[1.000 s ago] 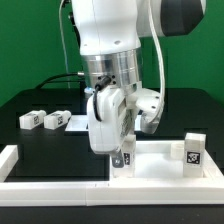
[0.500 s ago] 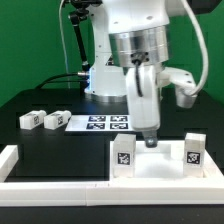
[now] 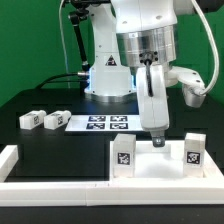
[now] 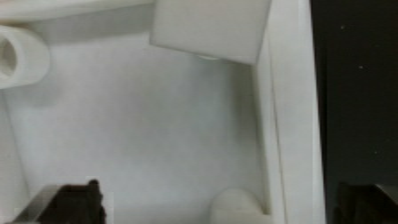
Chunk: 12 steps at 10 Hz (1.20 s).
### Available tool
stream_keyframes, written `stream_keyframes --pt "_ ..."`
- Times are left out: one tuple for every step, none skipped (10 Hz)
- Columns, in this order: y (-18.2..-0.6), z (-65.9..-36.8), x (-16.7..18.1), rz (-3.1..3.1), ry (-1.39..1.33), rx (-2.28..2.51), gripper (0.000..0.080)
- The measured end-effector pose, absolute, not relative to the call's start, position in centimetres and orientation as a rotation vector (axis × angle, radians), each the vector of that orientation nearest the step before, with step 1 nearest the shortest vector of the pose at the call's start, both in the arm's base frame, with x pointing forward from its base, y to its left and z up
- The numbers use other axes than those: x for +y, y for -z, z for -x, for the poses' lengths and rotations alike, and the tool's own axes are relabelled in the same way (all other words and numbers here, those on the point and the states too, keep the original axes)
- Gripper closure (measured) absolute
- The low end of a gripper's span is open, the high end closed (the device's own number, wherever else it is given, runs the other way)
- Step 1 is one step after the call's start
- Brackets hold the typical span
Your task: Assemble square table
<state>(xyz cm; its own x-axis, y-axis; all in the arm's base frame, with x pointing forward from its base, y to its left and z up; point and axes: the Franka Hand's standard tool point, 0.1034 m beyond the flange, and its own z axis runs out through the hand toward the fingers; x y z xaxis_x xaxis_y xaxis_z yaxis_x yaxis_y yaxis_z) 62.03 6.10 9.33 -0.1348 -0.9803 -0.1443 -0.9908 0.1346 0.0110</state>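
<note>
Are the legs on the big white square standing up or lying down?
Standing up: both legs rise straight from the square table, tags facing front.

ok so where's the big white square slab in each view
exterior view: the square slab lies low at the exterior view's right, under the gripper, two leg blocks standing on it.
wrist view: its recessed face fills most of the picture, close up.
shared landmark: the black work surface bordering the slab's edge.
</note>
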Motion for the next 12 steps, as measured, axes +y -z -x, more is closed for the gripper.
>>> stream_keyframes --pt "-9.0 -61.8 6.2 1.998 -0.117 2.272 0.0151" --pt "-8.6 -60.3 6.4 2.018 -0.071 2.24 0.0151" --pt "-7.6 -58.0 6.4 2.039 -0.052 2.235 0.0151" --pt "-6.4 -56.1 6.7 2.06 -0.046 2.24 0.0151" --pt "-5.7 -55.3 7.1 2.08 -0.046 2.237 0.0151" --pt "-6.0 -55.7 7.0 2.081 -0.043 2.231 0.0151" --pt "-5.9 -55.7 7.0 2.083 -0.043 2.23 0.0151" --pt "-5.9 -55.7 7.0 2.086 -0.044 2.228 0.0151" --pt "-5.8 -55.6 7.0 2.09 -0.044 2.226 0.0151" --pt "-5.7 -55.5 7.0 2.1 -0.045 2.218 0.0151" --pt "-5.2 -54.5 6.7 2.15 -0.031 2.173 0.0151" --pt "-4.4 -52.5 6.3 2.192 -0.042 2.153 0.0151"
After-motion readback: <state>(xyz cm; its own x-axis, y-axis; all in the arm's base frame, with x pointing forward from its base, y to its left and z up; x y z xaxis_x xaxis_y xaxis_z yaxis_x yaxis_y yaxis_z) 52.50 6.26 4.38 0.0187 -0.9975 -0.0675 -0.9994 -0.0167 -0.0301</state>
